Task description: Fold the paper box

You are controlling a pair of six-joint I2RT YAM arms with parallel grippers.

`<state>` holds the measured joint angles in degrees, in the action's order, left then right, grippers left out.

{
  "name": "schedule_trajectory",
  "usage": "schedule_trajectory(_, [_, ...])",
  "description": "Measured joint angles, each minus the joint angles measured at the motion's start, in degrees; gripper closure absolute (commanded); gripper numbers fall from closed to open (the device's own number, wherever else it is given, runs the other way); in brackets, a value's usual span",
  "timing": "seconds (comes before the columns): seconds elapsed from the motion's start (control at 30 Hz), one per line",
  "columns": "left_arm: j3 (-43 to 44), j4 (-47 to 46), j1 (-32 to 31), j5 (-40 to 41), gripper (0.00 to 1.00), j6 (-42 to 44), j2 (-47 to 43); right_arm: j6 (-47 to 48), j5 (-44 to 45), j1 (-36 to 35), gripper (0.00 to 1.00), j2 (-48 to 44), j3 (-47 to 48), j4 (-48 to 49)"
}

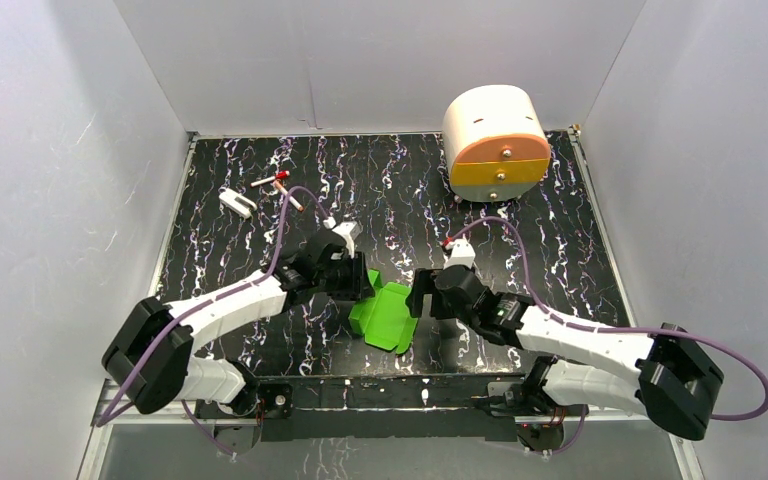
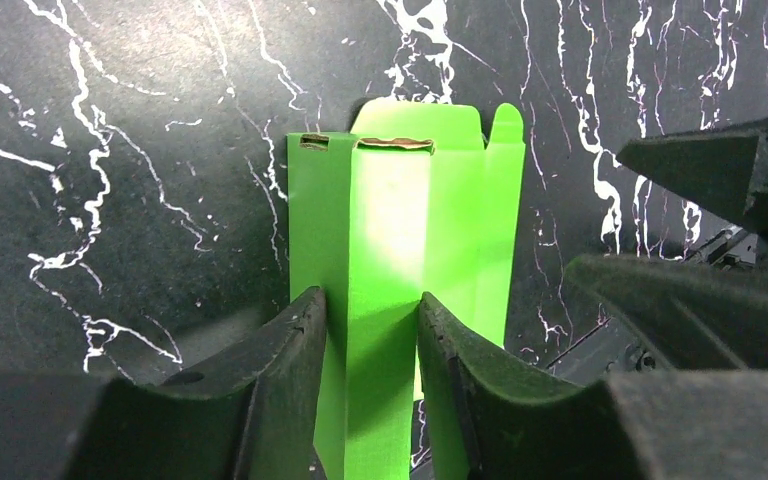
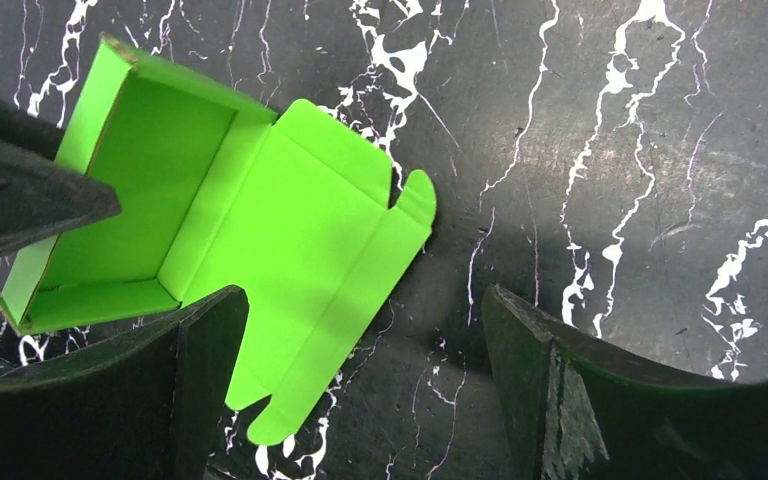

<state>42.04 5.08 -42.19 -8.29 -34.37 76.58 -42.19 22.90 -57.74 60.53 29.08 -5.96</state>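
The bright green paper box [image 1: 384, 316] lies partly folded on the black marbled table between the two arms. In the left wrist view my left gripper [image 2: 372, 330] is closing on a raised wall of the box [image 2: 400, 220], one finger on each side. In the right wrist view the box [image 3: 260, 220] shows an open tray with raised walls and a flat lid panel with rounded tabs. My right gripper [image 3: 360, 340] is open and empty just above the table, its left finger [image 3: 200, 370] over the lid's edge. In the top view the right gripper [image 1: 422, 292] is right of the box.
A cream-and-orange rounded drawer unit [image 1: 495, 145] stands at the back right. A small white piece [image 1: 237, 202] and a red-tipped stick [image 1: 272, 181] lie at the back left. White walls close in the table on three sides.
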Motion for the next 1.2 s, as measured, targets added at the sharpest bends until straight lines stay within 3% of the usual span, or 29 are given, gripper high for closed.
schedule_trajectory(0.27, [-6.5,-5.2,0.1,3.0,0.68,-3.3,-5.4,-1.6,-11.7,7.8,0.13,2.1,0.1,5.4])
schedule_trajectory(0.53, [-11.4,-9.2,0.3,5.1,0.69,-6.9,-9.7,-3.3,-18.7,10.2,0.30,6.8,0.5,7.7])
schedule_trajectory(0.67, [-12.0,-10.1,0.4,5.9,0.69,-7.8,-10.2,-4.0,-20.7,10.4,0.41,9.3,1.4,7.5])
schedule_trajectory(0.9, [-14.5,-12.2,0.5,6.4,0.68,-9.8,-11.8,-4.3,-24.6,10.5,0.71,12.2,2.0,7.9])
schedule_trajectory(1.1, [-14.7,-12.3,0.5,7.6,0.52,-10.6,-12.9,-3.3,-25.0,10.5,0.98,12.3,4.2,7.0])
schedule_trajectory(1.2, [-14.7,-12.0,0.5,8.5,0.41,-10.4,-14.4,-0.9,-25.0,10.9,1.00,12.6,7.9,4.6])
